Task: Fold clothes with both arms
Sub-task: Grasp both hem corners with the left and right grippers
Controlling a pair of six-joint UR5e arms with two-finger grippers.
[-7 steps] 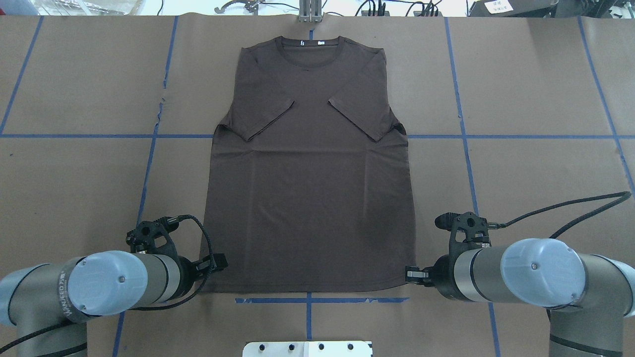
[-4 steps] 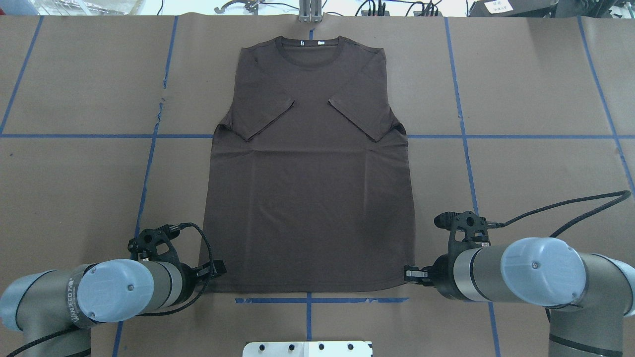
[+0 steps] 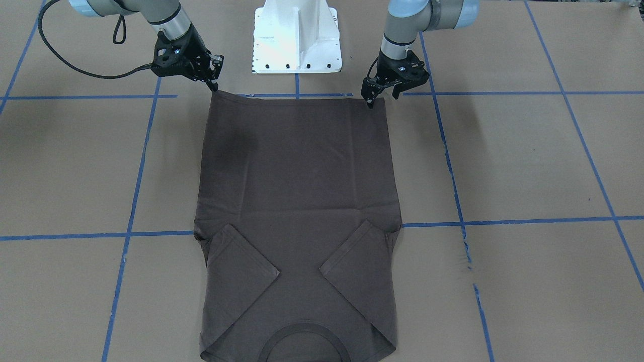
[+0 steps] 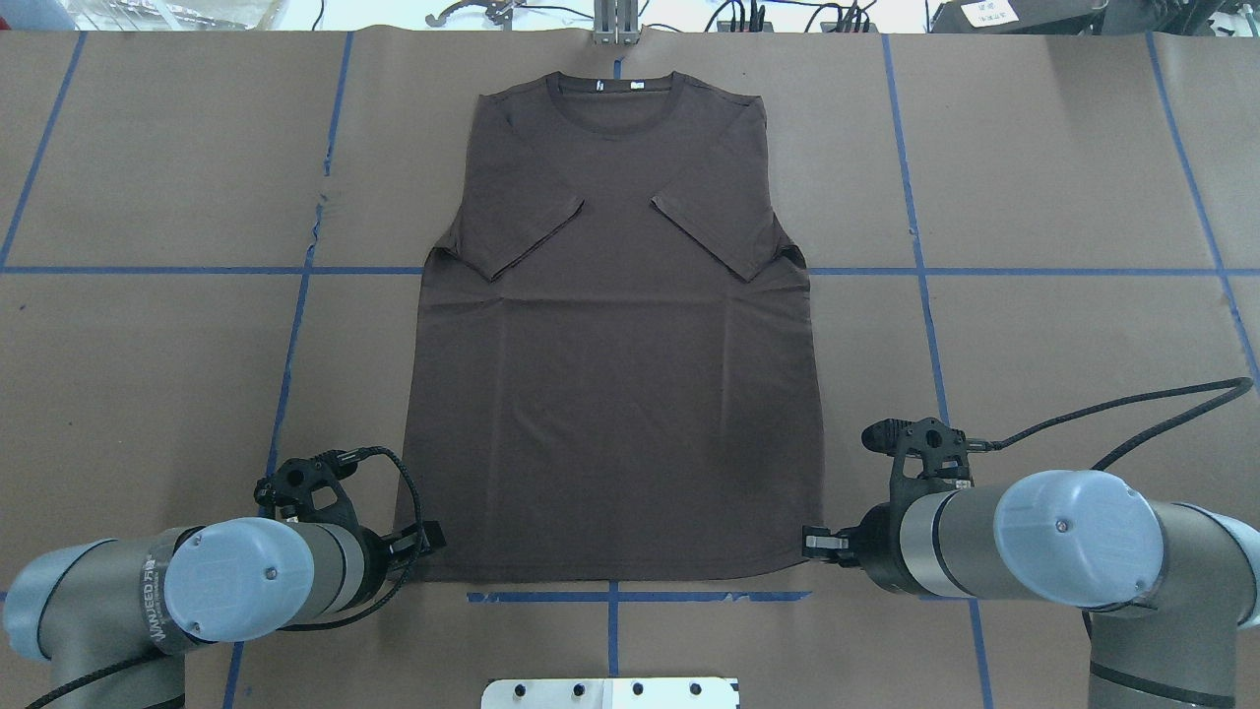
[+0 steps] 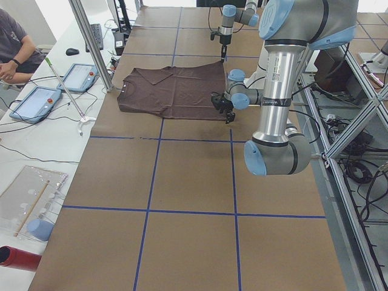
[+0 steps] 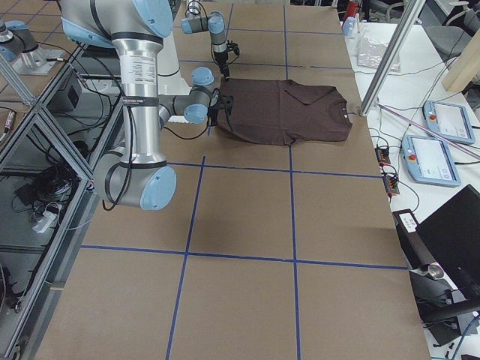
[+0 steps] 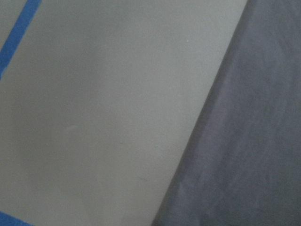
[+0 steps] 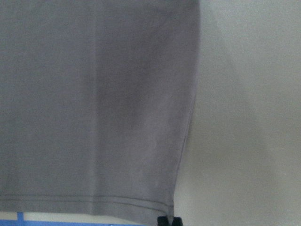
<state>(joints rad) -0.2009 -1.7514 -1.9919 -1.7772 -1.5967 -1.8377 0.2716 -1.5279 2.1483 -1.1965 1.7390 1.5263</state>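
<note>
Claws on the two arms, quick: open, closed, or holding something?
Left claw: open, holding nothing, beside the T-shirt hem corner.
Right claw: closed on the T-shirt's other hem corner.

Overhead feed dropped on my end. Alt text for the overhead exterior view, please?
A dark brown short-sleeved T-shirt lies flat on the brown paper-covered table, sleeves folded inward, collar away from the robot. The black left gripper and right gripper sit at its two near hem corners.

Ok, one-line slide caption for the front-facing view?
Brown T-shirt lies flat, sleeves folded inward, collar nearest camera; left pincer and right pincer at its two hem corners.
</note>
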